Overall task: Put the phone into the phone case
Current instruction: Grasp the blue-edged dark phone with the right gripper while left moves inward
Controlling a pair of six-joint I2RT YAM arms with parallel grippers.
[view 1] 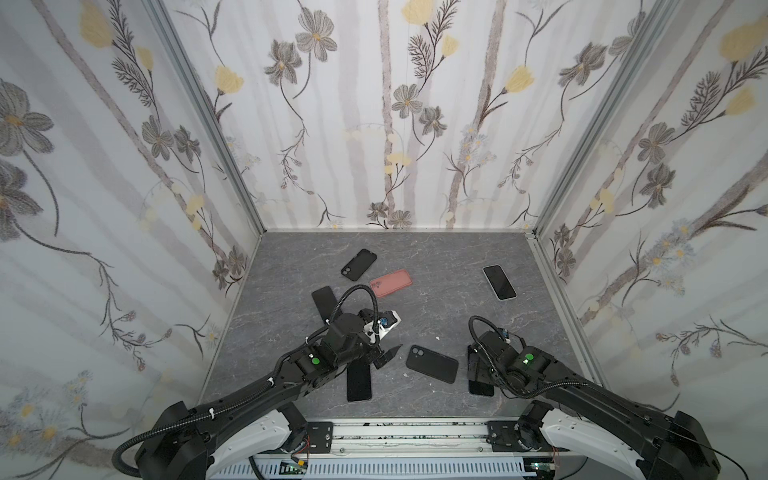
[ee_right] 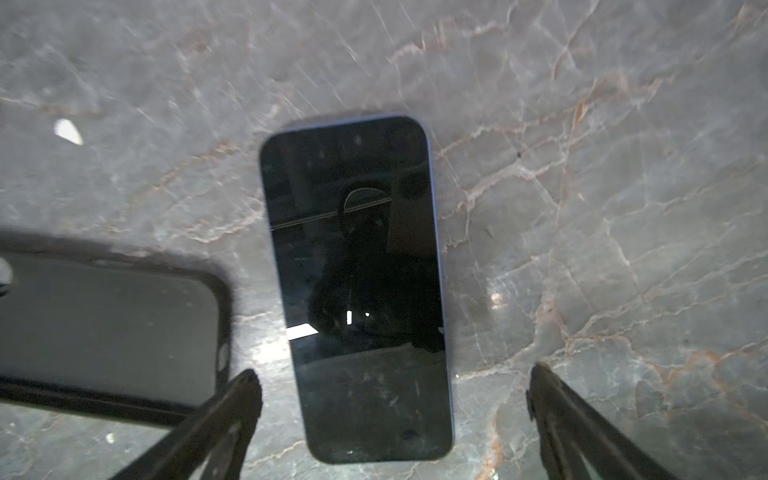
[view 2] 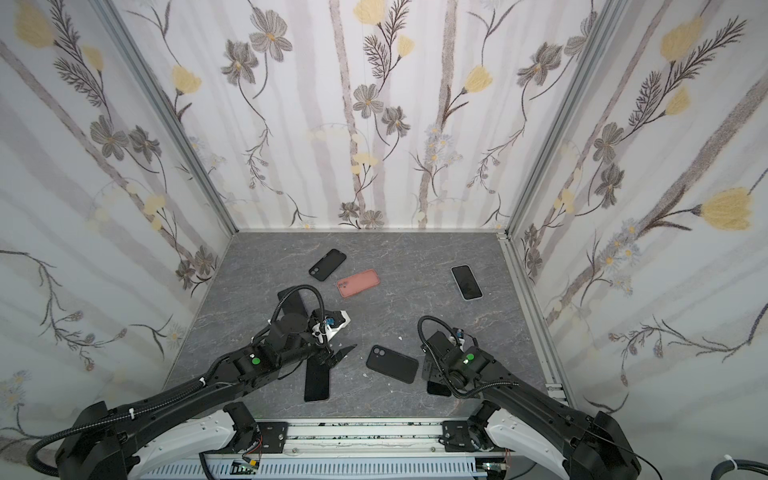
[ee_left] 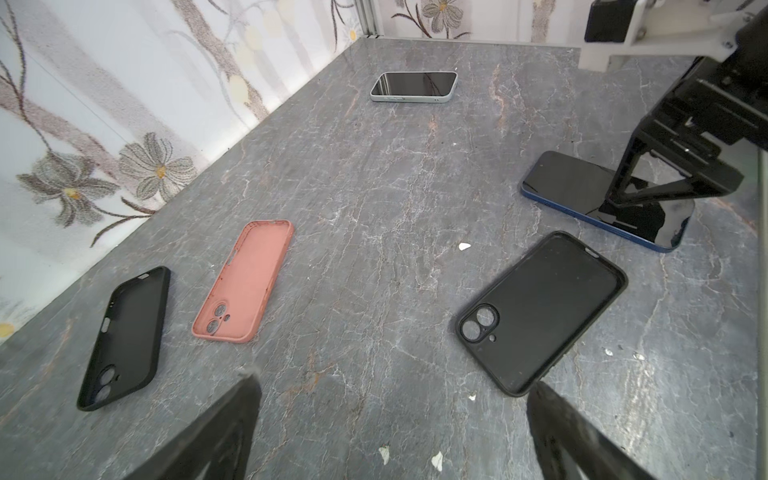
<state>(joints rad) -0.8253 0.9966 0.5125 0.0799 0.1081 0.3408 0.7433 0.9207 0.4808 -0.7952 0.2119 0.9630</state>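
1. The blue phone [ee_right: 357, 291] lies flat and screen up on the grey marbled table [ee_right: 602, 187]. Its glass is dark and glossy, smudged towards one end, and is framed by a thin blue edge.
2. In both top views, the blue phone [view 1: 481, 388] is found near the table's front right, largely covered by the right gripper [ee_right: 392, 374].
3. The right gripper's jaws are spread wide to either side of the blue phone, and nothing is clasped. Contact cannot be told.
4. A black case [ee_right: 108, 332] is laid just beside the blue phone, hollow side up and empty.
5. The left gripper [ee_left: 392, 380] is likewise spread wide and empty, held over bare table near the black case.
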